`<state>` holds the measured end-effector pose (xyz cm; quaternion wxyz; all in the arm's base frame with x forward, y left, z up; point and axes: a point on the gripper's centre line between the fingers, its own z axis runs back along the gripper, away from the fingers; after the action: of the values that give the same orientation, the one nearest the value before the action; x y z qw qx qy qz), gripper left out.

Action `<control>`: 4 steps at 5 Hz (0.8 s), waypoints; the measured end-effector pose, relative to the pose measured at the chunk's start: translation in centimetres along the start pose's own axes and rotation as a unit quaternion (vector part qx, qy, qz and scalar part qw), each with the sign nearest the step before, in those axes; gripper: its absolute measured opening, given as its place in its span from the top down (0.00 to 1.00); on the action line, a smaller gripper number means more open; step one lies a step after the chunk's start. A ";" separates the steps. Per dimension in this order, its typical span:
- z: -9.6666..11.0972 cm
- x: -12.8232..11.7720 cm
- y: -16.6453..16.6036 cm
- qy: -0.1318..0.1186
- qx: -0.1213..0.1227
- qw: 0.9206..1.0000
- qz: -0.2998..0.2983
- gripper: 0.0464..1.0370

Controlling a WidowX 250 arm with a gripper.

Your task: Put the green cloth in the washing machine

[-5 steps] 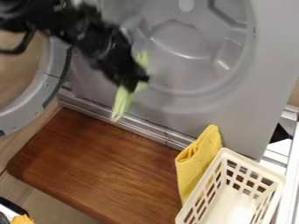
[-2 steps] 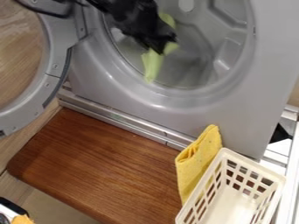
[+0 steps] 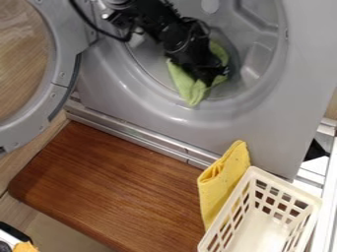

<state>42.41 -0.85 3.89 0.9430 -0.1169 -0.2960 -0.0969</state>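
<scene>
One end effector (image 3: 217, 78), gripping one green cloth (image 3: 188, 89), has shifted rightward at the opening of one washing machine (image 3: 260, 135).

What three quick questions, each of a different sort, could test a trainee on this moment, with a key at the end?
1. True or false: the round door of the washing machine stands open.

2. Multiple choice: where is the yellow cloth?
A) Inside the drum
B) Beside the white basket
C) Draped over the door

3. Fill in the missing word: the green cloth, at the machine's round opening, is held by the ____.

Key: 1 true; 2 B; 3 gripper.
</scene>
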 end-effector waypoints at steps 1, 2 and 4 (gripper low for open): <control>-0.1 0.2 -0.2 0.006 -0.003 1.000 -0.006 0.70; 0.0 -0.4 -0.4 0.010 -0.006 1.000 0.001 0.41; 0.9 -1.0 -0.7 0.020 -0.016 1.000 0.001 0.03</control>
<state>40.92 -1.20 4.14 0.9467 -0.1303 -0.2757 -0.1034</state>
